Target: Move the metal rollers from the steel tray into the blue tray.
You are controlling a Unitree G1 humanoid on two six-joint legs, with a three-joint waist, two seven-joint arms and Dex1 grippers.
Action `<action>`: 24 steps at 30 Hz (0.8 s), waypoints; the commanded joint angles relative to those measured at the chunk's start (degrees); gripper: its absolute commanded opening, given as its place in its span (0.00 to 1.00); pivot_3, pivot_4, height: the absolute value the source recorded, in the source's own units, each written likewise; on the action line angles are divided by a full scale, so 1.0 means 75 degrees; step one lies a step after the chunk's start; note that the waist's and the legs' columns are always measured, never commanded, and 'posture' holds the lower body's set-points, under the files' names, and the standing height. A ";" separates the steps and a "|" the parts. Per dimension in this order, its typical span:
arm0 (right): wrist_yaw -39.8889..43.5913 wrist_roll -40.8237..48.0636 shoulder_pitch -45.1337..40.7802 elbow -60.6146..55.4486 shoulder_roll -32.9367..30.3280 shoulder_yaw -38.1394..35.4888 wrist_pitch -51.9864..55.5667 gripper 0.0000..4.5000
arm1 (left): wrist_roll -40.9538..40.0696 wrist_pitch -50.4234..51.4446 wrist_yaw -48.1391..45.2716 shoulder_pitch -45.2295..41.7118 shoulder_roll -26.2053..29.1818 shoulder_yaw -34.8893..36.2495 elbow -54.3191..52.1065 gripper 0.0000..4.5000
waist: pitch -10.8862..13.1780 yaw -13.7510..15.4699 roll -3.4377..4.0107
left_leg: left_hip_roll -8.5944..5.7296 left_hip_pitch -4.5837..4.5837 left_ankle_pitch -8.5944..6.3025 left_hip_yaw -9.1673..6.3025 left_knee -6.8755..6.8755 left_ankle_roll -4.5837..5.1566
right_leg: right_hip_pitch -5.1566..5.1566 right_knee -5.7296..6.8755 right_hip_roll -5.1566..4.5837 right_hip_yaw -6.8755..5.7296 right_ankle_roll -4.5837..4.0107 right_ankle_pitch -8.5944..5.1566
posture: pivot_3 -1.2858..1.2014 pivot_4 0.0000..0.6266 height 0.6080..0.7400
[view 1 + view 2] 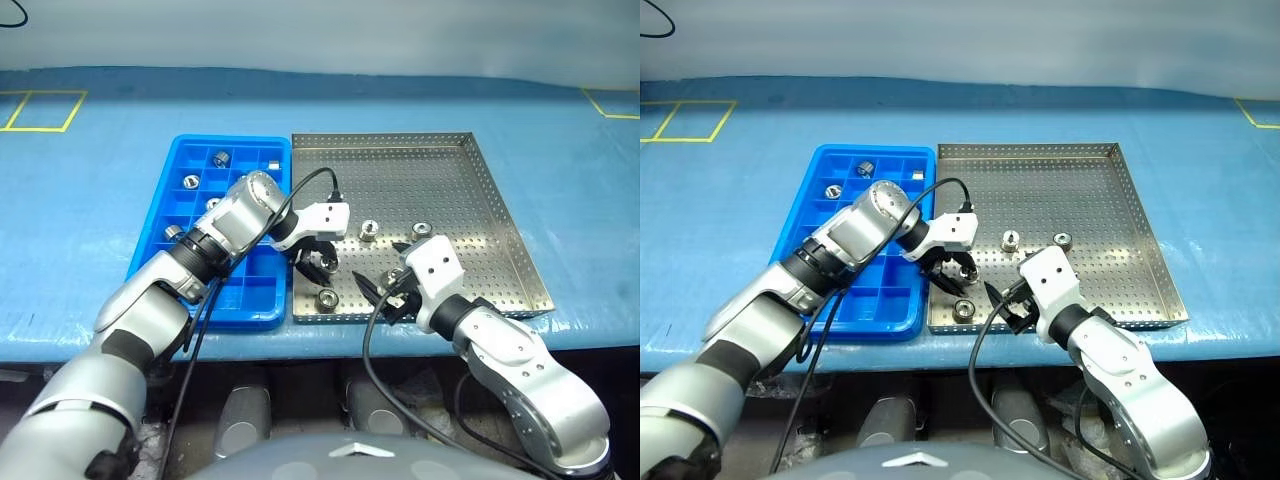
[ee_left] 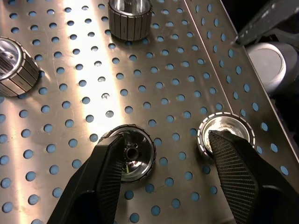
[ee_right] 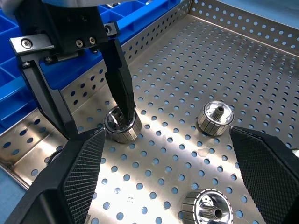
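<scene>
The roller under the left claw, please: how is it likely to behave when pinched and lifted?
The roller looks like solid polished metal: probably rigid and heavy for its size. It stands on end; tipped over, it would likely roll. The ribbed side may aid the left claw.

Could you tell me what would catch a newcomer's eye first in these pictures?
Probably the left gripper, reaching from over the blue tray into the steel tray, fingers open around a roller near its front left corner. Next, the right gripper, wide open and empty at the steel tray's front edge, with more rollers lying loose nearby.
</scene>
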 commanded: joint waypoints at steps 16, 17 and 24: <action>-0.0031 -0.0084 -0.0007 -0.0269 0.0094 -0.0039 -0.0108 1.00 | 0.0170 0.0022 -0.0120 -0.0301 -0.0448 0.0830 0.0207 0.99 | 0.0000 -0.0071 0.0000 | 0.0000 -0.0001 -0.0001 0.0000 0.0003 0.0001 | -0.0002 0.0003 0.0004 0.0005 0.0021 0.0010 | 0.46 0.24 1.00; -0.0024 -0.0085 -0.0017 -0.0262 0.0097 -0.0040 -0.0109 1.00 | 0.0182 0.0030 -0.0134 -0.0296 -0.0444 0.0842 0.0194 0.99 | 0.0000 -0.0071 0.0000 | 0.0000 -0.0001 -0.0001 0.0001 0.0003 0.0001 | -0.0002 0.0003 0.0004 0.0005 0.0021 0.0011 | 0.46 0.24 1.00; 0.0015 -0.0091 -0.0099 -0.0222 0.0103 -0.0019 -0.0127 1.00 | 0.0757 -0.0376 0.0700 -0.0133 -0.0620 0.0687 0.0468 0.99 | 0.0000 -0.0054 0.0000 | 0.0000 -0.0001 -0.0001 0.0000 0.0003 0.0001 | 0.0000 0.0002 0.0003 0.0006 0.0038 0.0020 | 0.46 0.24 1.00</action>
